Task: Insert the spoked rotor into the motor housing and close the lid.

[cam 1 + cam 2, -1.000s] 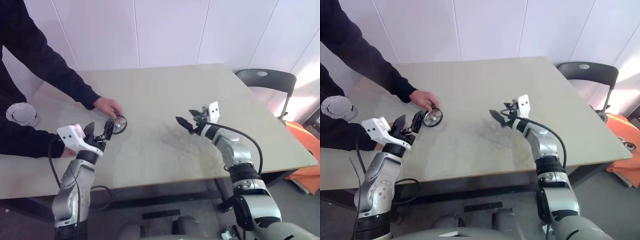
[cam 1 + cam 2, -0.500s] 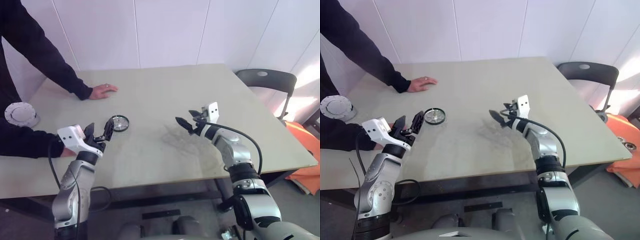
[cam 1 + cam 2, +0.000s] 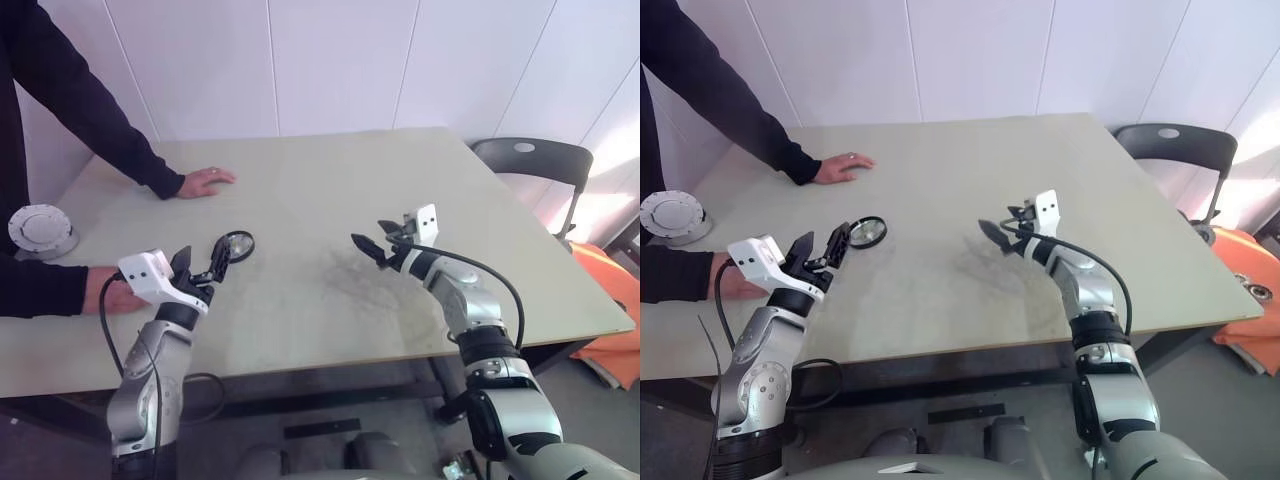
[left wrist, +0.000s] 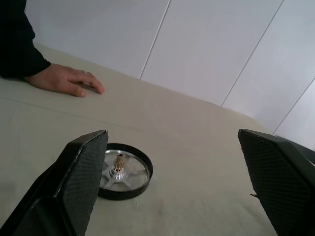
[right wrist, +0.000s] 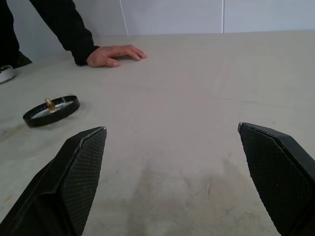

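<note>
The spoked rotor [image 4: 123, 171] is seen lying flat on the beige table [image 3: 330, 190], its silver spokes and brass-tipped hub ringed by a dark rim (nothing touches it). Just in front of it the left gripper [image 3: 207, 268] is held above the table with its jaws spread wide and nothing between them. Well to the right, the right gripper [image 3: 379, 243] is likewise held wide apart and empty over bare tabletop. A person's hand [image 3: 207, 182] is rested flat on the table beyond the rotor, and a ribbed grey disc [image 3: 40, 229] is seen at the far left.
</note>
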